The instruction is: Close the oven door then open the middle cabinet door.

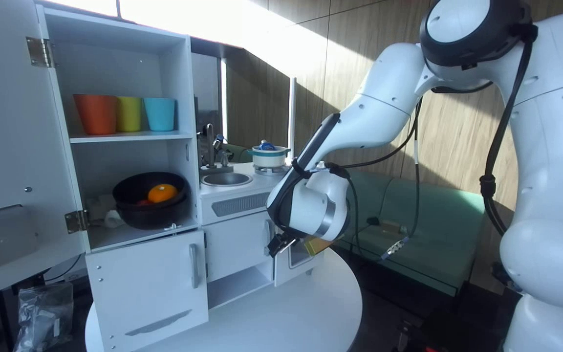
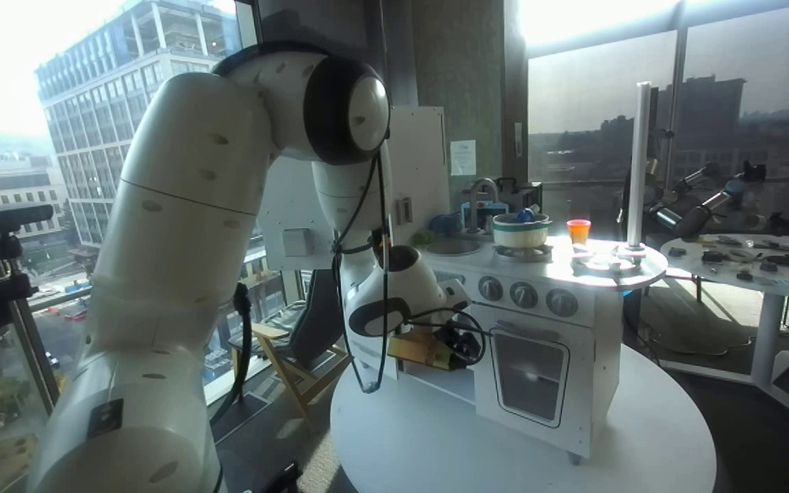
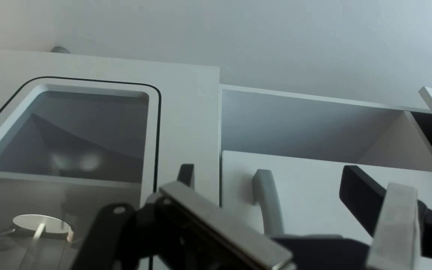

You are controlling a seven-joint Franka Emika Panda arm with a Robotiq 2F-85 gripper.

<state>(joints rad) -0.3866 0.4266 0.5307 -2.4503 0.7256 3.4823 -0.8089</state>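
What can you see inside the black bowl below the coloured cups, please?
In an exterior view, the black bowl shows an orange fruit-like thing and, beside it, a bit of something red. Its near side hides the bottom, so anything lower down cannot be seen.

oven door [image 2: 531, 373]: white, upright, dark-windowed, shut flush | middle cabinet door [image 1: 235, 247]: squarish, plain white, upright, shut, just beside oven door, grey curved handle [image 3: 270, 204] along the adjoining edge

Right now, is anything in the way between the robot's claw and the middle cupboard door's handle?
Nothing visible is. In the wrist view, the open gripper faces the middle cupboard door, whose grey handle shows between the fingers; only the gripper itself covers one end of it.
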